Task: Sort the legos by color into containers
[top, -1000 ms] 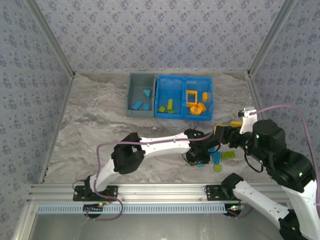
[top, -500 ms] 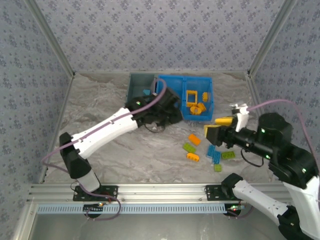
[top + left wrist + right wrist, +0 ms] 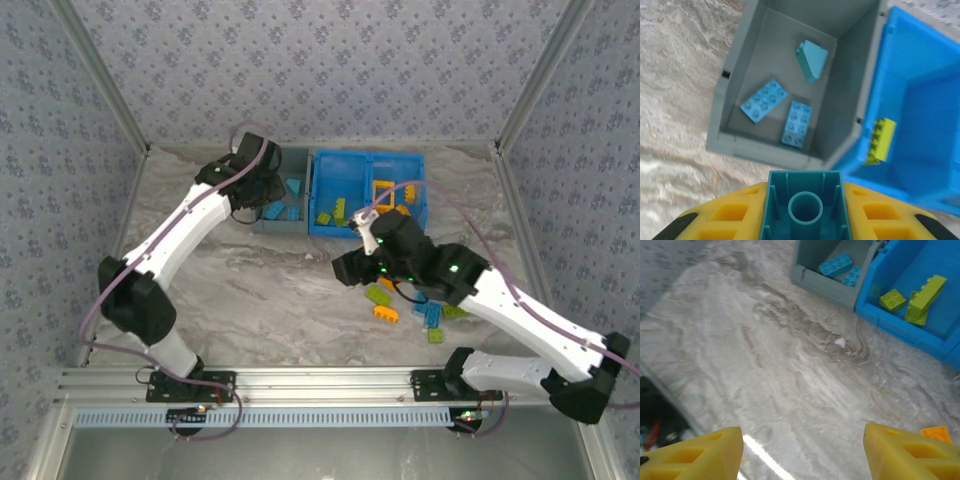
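One blue brick (image 3: 805, 197) is pinched by its flat sides in the left gripper (image 3: 805, 220), with the grey bin (image 3: 722, 107) just ahead and below, and the right gripper (image 3: 802, 452) gapes empty; likely light, rigid, slick plastic, so a flat-side grip suits.

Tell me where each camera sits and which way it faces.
Top external: above, behind the bases, facing down at the table; left arm, right arm show.
Left wrist: over the grey bin, facing down into it; left gripper clamps a teal brick.
Right wrist: well above the table, facing down and left across it, the blue bin at the edge of view; right gripper open.
Shared: both wrist views show the grey bin's blue bricks.
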You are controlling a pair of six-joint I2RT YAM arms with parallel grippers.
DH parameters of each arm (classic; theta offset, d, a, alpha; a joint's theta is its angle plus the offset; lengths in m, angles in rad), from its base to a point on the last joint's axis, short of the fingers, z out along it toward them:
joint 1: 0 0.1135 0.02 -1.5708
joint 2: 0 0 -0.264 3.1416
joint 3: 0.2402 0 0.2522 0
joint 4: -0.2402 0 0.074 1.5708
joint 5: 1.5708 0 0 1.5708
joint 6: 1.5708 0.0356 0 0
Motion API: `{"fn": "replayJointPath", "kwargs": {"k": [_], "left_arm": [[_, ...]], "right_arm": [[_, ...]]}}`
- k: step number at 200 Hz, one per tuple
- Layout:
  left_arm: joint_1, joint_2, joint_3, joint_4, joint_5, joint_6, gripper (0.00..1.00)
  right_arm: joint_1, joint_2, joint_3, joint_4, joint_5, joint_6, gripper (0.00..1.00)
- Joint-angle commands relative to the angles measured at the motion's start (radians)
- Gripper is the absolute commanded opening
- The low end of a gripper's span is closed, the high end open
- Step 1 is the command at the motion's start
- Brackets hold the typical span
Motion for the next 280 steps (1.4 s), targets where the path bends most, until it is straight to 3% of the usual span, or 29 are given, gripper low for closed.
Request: {"fn": "replayJointPath", "kwargs": {"k": [1, 27, 59, 102, 144, 169, 225, 251, 280], "left_arm": [[0.021, 0.138, 0.065, 0.078, -0.029, 0.103, 0.27], [0.029, 0.306, 0.204, 0.047, -0.087, 0.127, 0.27], [0.029, 0.46, 0.355, -0.027, -0.202, 0.135, 0.28], [0.03, 0.56, 0.423, -0.072, -0.267, 0.098, 0.33], [0.03, 0.604, 0.455, -0.108, -0.254, 0.097, 0.49], [0.02, 0.581, 0.474, -0.131, -0.243, 0.102, 0.59], [-0.038, 0.385, 0.51, -0.18, -0.246, 0.073, 0.61], [-0.076, 0.224, 0.476, -0.193, -0.252, 0.033, 0.63], [-0.143, -0.014, 0.297, -0.117, -0.187, 0.043, 0.68]], "right_arm": [[0.042, 0.05, -0.032, 0.161, 0.233, -0.015, 0.68], [0.083, 0.109, -0.068, 0.28, 0.324, -0.011, 0.7], [0.098, 0.116, -0.169, 0.501, 0.333, -0.006, 0.73], [0.1, 0.128, -0.161, 0.473, 0.351, 0.022, 0.73], [0.094, 0.102, -0.169, 0.433, 0.357, 0.034, 0.74], [0.085, 0.072, -0.181, 0.399, 0.369, 0.052, 0.74], [0.028, -0.026, -0.222, 0.166, 0.412, 0.197, 0.72], [-0.036, -0.03, -0.255, 0.006, 0.328, 0.261, 0.71], [-0.084, -0.001, -0.308, -0.053, 0.182, 0.239, 0.72]]}}
